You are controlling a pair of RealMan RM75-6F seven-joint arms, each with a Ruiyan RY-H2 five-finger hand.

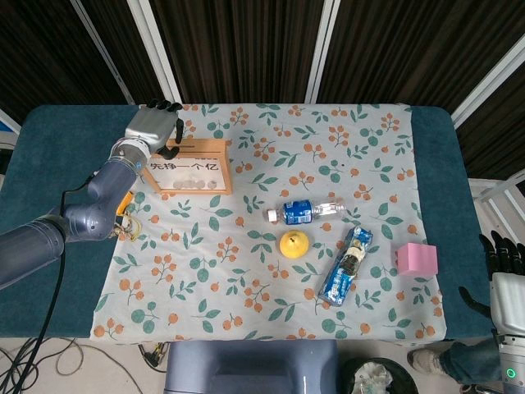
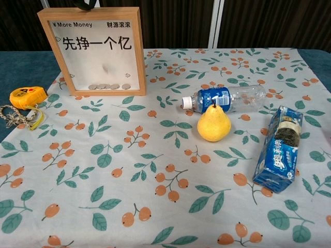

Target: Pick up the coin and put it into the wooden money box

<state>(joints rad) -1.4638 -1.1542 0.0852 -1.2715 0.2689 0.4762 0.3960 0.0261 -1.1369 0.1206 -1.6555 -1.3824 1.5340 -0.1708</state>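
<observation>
The wooden money box (image 1: 190, 167) stands upright at the back left of the floral cloth, its window facing me (image 2: 96, 50). Several coins (image 2: 108, 86) lie along its bottom, and a faint blurred coin (image 2: 106, 67) shows mid-window. My left hand (image 1: 152, 128) hovers at the box's top edge, thumb by the slot, with nothing visible in it. In the chest view only its dark fingertips (image 2: 86, 4) peek over the frame. My right hand (image 1: 506, 277) hangs off the table's near right corner, fingers apart and empty.
A yellow tape measure (image 2: 27, 97) with a cord lies left of the box. A water bottle (image 2: 227, 97), a pear (image 2: 213, 124) and a blue biscuit pack (image 2: 279, 148) sit mid-right. A pink cube (image 1: 416, 258) rests near the right edge.
</observation>
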